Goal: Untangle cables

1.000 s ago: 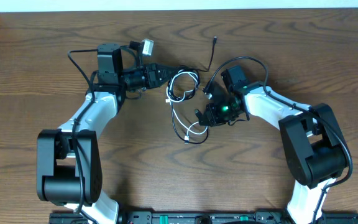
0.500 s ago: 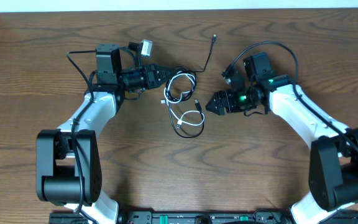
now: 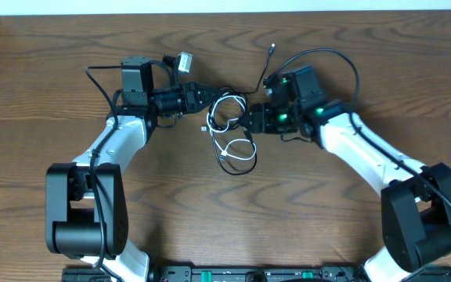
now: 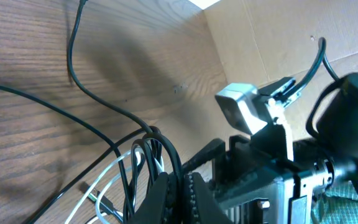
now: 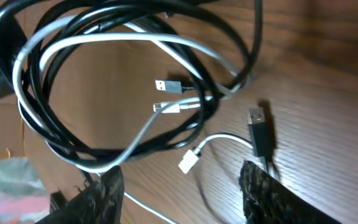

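Step in hand, as judged: separating strands. The left gripper (image 4: 178, 186) is pressed together, pinching a black loop at the edge of the thin flexible cables (image 3: 227, 111); the right gripper (image 5: 182, 183) is spread, empty, poised over loose plug ends (image 5: 169, 85). Next move likely needs one free end gripped and drawn clear. Cables: one white among black, small metal plugs, overlapping loops hanging above the brown wooden table (image 3: 69, 55), between the two grippers.

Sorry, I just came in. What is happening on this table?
A tangle of thin cables, one white and the others black, is being sorted out. The left end effector is shut on black loops at the bundle's edge. The right end effector is open beside the bundle, holding nothing.
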### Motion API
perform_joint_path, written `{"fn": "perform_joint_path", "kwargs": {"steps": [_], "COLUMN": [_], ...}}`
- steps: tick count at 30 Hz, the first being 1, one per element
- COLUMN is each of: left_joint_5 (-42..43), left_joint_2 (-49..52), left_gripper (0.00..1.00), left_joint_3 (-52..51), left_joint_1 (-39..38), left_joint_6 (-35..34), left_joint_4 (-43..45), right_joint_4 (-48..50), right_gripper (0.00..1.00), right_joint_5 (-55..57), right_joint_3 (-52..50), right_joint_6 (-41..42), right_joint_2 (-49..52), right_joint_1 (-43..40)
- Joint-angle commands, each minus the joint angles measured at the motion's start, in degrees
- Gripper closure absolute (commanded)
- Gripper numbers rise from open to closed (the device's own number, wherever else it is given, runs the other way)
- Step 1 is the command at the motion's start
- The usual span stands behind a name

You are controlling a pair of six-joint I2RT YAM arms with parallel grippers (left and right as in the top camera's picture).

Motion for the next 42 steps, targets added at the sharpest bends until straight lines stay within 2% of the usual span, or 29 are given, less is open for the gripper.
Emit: {"fn": "perform_joint_path", "kwargs": {"steps": [1, 7, 13, 23, 28, 35, 38, 42], "left_joint_5": [1.22, 1.44, 2.91, 2.89, 2.86, 2.89, 2.89, 2.64], "left_joint_2": [0.87, 0.87, 0.87, 0.87, 0.87, 0.87, 0.87, 0.87], "left_gripper": [0.92, 0.93, 0.92, 0.92, 0.92, 0.93, 0.93, 0.92], "left_joint_3": [0.02, 0.02, 0.02, 0.02, 0.02, 0.02, 0.02, 0.02], "left_joint_1": [0.28, 0.11, -0.31, -0.31, -0.31, -0.37, -0.59, -0.81], "left_joint_6": [-0.09, -0.11, -0.09, -0.09, -0.09, -0.09, -0.09, -0.04], "left_joint_4": [-0.24, -0.28, -0.22, -0.22, -0.24, -0.24, -0.24, -0.24], "right_joint_4": [-0.57, 2.62, 4.48, 14.12, 14.88, 14.80, 14.73, 14.67], "right_gripper": [0.42, 0.42, 0.43, 0.37, 0.51, 0.48, 0.50, 0.76], "right_joint_5": [11.13, 13.53, 15.02, 10.86, 10.84, 11.37, 12.02, 12.41], "right_joint_3": [0.11, 0.11, 0.11, 0.11, 0.11, 0.11, 0.11, 0.11], "right_joint_6": [11.52, 13.07, 19.69, 19.87, 19.87, 19.87, 19.87, 17.40], "right_joint_2": [0.66, 1.05, 3.74, 8.33, 8.33, 8.33, 8.33, 8.33], "right_joint_1": [1.09, 3.06, 4.15, 5.49, 5.60, 7.19, 7.91, 8.31]}}
